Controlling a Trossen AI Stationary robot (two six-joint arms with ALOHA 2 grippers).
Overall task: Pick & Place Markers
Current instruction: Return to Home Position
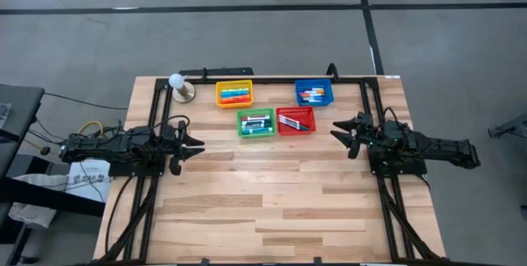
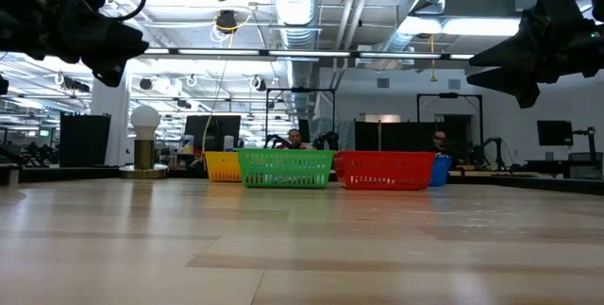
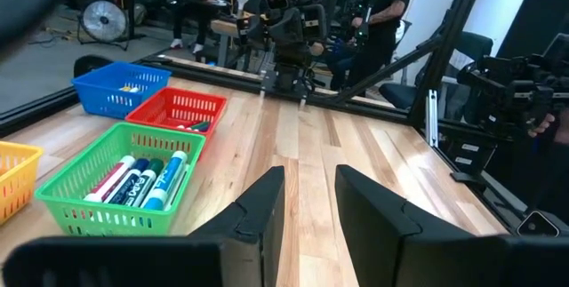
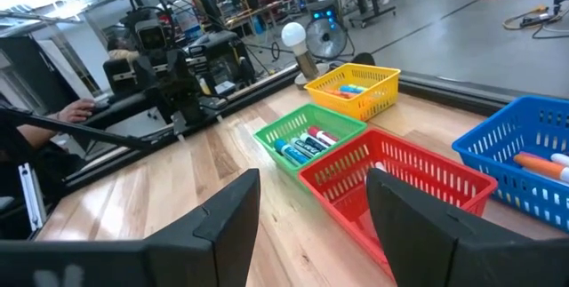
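High view suggests the job is all but done: the markers (image 1: 256,123) I can spot lie in the baskets (image 1: 218,94), while left gripper (image 1: 200,146) and right gripper (image 1: 334,129) hover empty at opposite table (image 1: 272,208) edges, fingers apart.

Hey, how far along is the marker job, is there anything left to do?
Looks done: the markers lie in the four baskets, with none loose on the table. In hand: nothing; the left gripper and right gripper hang open and empty at the table's sides. Left: no marker in sight to pick.
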